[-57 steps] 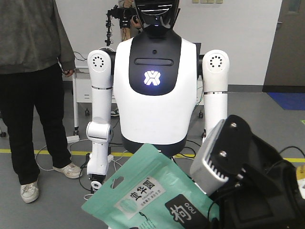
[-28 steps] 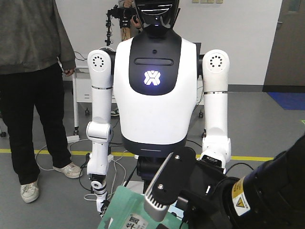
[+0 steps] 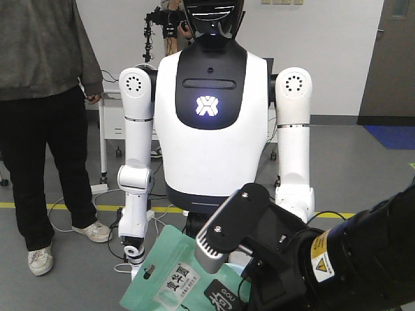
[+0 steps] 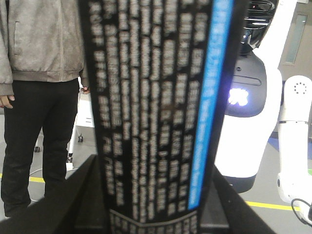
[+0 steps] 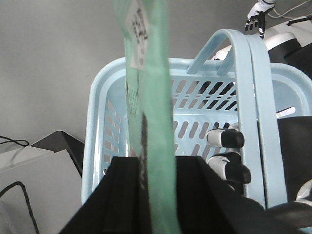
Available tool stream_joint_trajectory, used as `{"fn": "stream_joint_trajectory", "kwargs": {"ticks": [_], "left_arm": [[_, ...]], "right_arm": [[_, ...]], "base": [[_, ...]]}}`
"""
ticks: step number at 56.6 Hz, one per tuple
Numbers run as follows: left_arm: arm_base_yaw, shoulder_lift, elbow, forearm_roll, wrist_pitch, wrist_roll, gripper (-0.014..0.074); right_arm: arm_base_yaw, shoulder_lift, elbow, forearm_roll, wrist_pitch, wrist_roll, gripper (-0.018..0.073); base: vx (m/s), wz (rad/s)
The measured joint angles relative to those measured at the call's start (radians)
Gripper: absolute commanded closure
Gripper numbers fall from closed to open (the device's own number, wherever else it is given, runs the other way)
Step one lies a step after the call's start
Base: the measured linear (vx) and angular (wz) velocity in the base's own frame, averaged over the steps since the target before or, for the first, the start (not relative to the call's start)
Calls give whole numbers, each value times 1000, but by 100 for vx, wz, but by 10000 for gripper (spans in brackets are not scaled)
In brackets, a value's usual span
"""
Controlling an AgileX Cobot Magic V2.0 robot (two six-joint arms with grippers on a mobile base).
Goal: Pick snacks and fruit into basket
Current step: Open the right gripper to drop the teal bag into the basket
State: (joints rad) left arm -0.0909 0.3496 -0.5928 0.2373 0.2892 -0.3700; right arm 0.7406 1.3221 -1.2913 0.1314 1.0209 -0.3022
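Observation:
In the right wrist view my right gripper [image 5: 156, 161] is shut on a teal-green snack pouch [image 5: 151, 97], seen edge-on and hanging over the light blue basket [image 5: 105, 112]. The front view shows the same pouch [image 3: 172, 285] at the bottom, in front of my right gripper [image 3: 224, 272]. In the left wrist view my left gripper [image 4: 153, 214] is shut on a black pouch [image 4: 156, 97] with white lettering and a blue strip, which fills the middle of the frame. No fruit is in view.
A white humanoid robot [image 3: 207, 116] stands facing me; its black-tipped fingers [image 5: 226, 139] are inside the basket near the two handles [image 5: 253, 73]. A person [image 3: 45, 97] stands at the left. A grey-black box [image 5: 44, 161] lies beside the basket.
My right gripper swung from the right toward the middle and dropped, hiding most of the teal pouch. It has since lifted a little, so the pouch shows more.

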Motion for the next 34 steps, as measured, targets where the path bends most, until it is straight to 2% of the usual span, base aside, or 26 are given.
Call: {"fn": "stream_joint_trajectory", "kwargs": {"ticks": [25, 34], "left_arm": [[0, 0, 0, 0, 0, 0, 594], [0, 0, 0, 0, 0, 0, 594]], "right_arm": [[0, 51, 0, -21, -10, 8, 171], [0, 51, 0, -21, -10, 16, 142]], "base": [[0, 0], [0, 0]]}}
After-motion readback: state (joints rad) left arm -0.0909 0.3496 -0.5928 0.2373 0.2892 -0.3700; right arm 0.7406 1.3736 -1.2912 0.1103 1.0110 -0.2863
